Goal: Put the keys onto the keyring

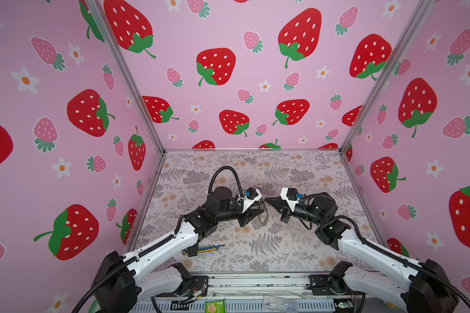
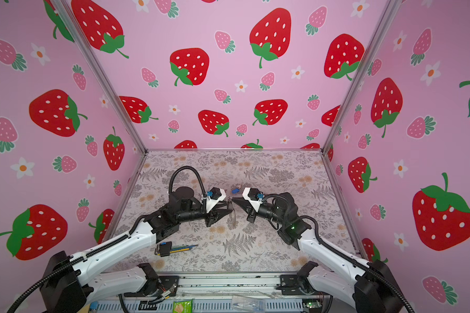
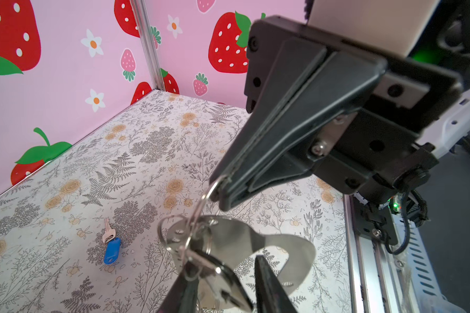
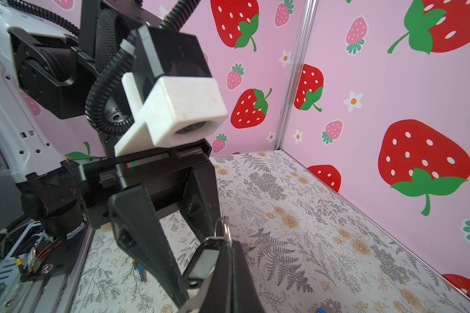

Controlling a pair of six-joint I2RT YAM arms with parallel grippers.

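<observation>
Over the middle of the counter (image 3: 65, 216) the two arms meet tip to tip, and the keyring (image 3: 291, 249) hangs clear of the surface between them. The right tool (image 3: 223, 189) is closed, pinching a thin metal ring (image 3: 210, 193) that links into the cluster of rings at the keyring's edge. The left tool (image 3: 224, 267) has its fingers (image 4: 147, 244) partly apart with the grey keyring curved between them; I cannot tell whether they press on it or merely flank it. The black-tagged key (image 4: 202, 264) dangles among the rings just beside the right tool's tips. It seems to be threaded on, though the tangle is too tight to be sure. The blue-tagged key (image 3: 111, 249) lies flat on the counter a little farther back, apart from both tools. The keyring looks light and floppy, so it will probably sag and twist unless taken by its flat body close to the ring edge. The rings are hard, thin and slick. A pinch on one may slip or let it turn, and whatever hangs from it will swing. The blue-tagged key is small and light, and its flat metal blade gives little to catch. Its thicker plastic tag looks the better place to take it.
</observation>
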